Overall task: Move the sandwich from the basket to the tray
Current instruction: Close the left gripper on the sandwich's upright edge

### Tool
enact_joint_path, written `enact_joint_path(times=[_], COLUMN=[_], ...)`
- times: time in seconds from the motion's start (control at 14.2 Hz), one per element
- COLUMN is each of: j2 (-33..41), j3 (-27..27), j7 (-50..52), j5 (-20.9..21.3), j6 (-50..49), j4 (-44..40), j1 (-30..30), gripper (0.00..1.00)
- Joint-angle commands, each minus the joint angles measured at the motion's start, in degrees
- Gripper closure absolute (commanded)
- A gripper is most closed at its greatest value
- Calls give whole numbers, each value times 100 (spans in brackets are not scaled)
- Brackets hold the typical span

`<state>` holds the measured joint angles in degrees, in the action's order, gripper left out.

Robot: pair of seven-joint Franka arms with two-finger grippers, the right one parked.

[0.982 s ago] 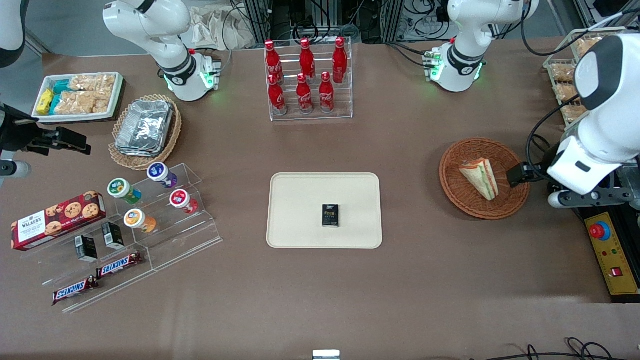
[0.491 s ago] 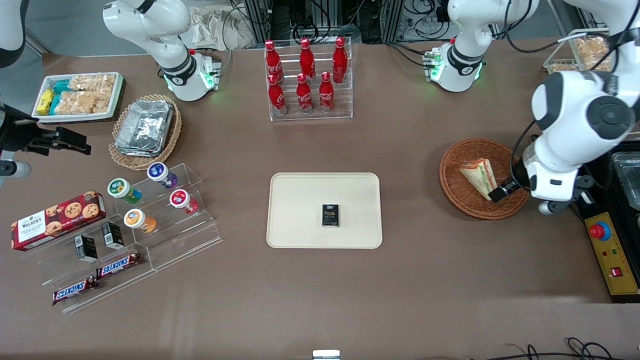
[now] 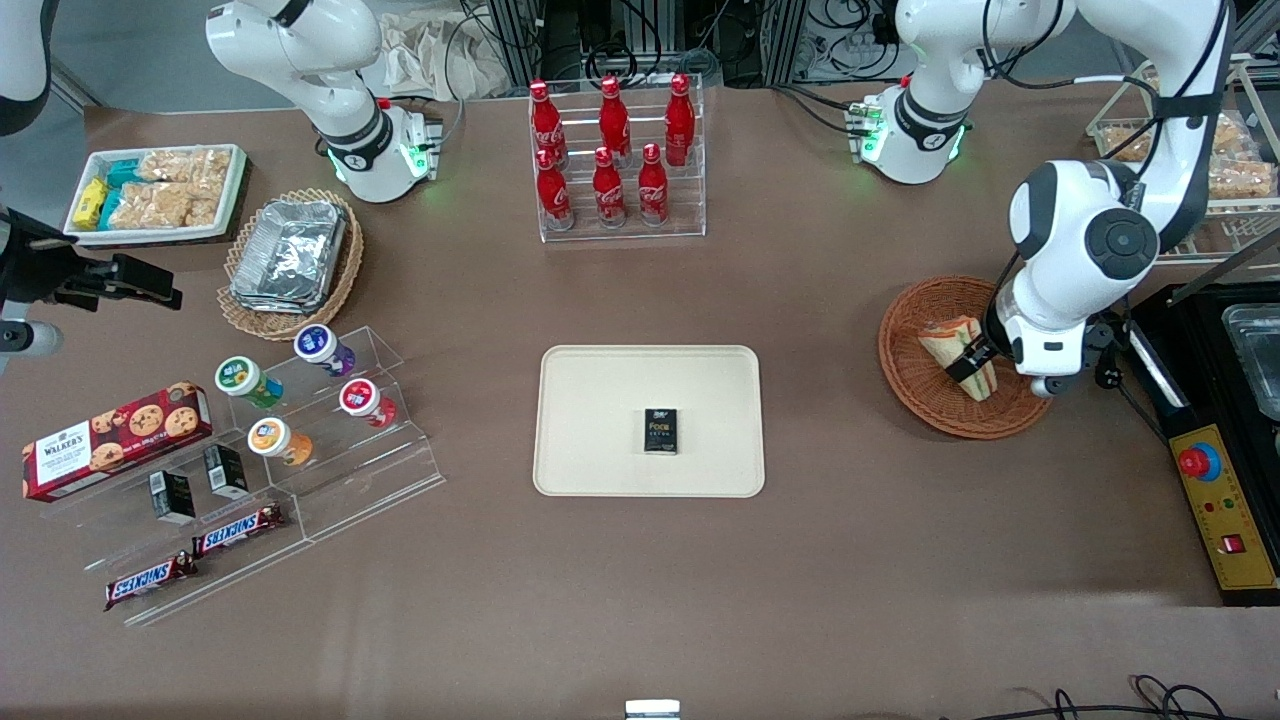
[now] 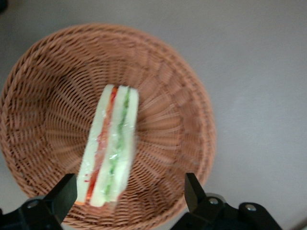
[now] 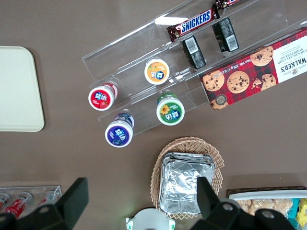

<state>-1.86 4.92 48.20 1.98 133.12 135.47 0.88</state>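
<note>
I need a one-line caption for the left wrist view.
Open gripper above the wrapped sandwich lying in the round wicker basket.

Robotics lab mocked up as a snack shop: table-mounted arm bases (image 3: 915, 130), cable-strewn racks, acrylic display stands (image 3: 300, 470).

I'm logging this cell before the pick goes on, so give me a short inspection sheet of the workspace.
Surface: brown table, flat, no spills seen.
Job's things: sandwich lies in the basket; tray carries only a small black box.
Clutter: cola bottle rack, foil trays, snack tray, acrylic steps with cups, cookie box, Snickers bars.
Grippers: gripper over the basket, jaws open well above the sandwich, not closed on it.
Cables: loose leads at the table's edge.
Surroundings: control box with red stop button.
</note>
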Motion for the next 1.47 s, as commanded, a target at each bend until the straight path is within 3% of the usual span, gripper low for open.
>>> enact_joint_path(times=[0.0,0.63,0.7,0.77,0.91,1.4], j2=[309,-323,-419,-473,-517,-193], j3=[70,70,70,70,70,62], j7=[189,189,189,189,181,-82], j5=[109,101,109,101,101,109], j6=[362,1698,1795,1866,1893,1280], j4=[523,937,946,946,928,543], j1=[158,264,264,264,264,264], gripper=[0,0,3,29,99,100])
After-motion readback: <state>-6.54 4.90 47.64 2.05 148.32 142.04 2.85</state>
